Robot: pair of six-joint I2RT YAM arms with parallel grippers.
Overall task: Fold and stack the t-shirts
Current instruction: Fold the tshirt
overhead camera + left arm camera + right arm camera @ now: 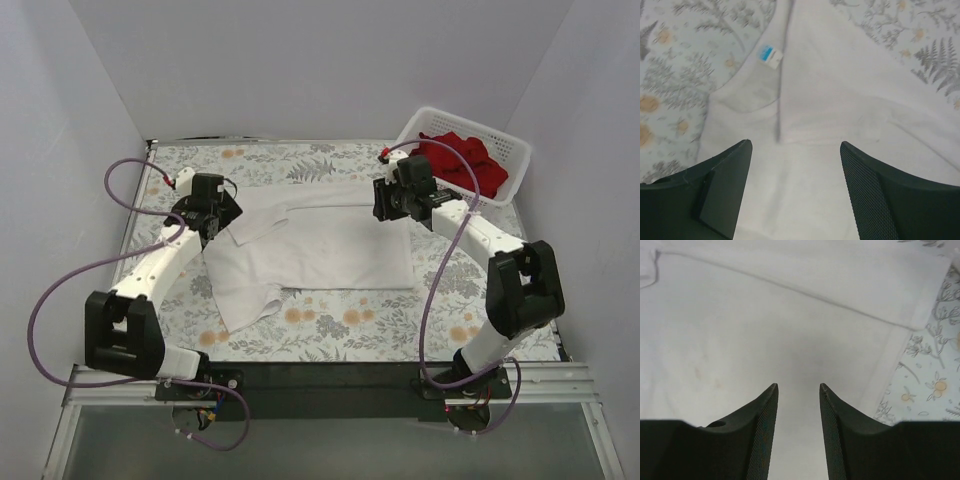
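Note:
A white t-shirt lies spread on the floral tablecloth, its far edge folded over toward me. My left gripper hovers above its left side near the collar, jaws wide open with only flat cloth below and nothing between the fingers. A blue neck label shows by the collar. Over the shirt's right end my right gripper stands open with a narrow gap, white cloth beneath it and nothing pinched between the fingertips. Red t-shirts lie bunched in the basket.
A white plastic lattice basket stands tilted at the back right corner. Purple cables loop beside both arms. White walls enclose the table on three sides. The bare floral cloth shows in front of the shirt.

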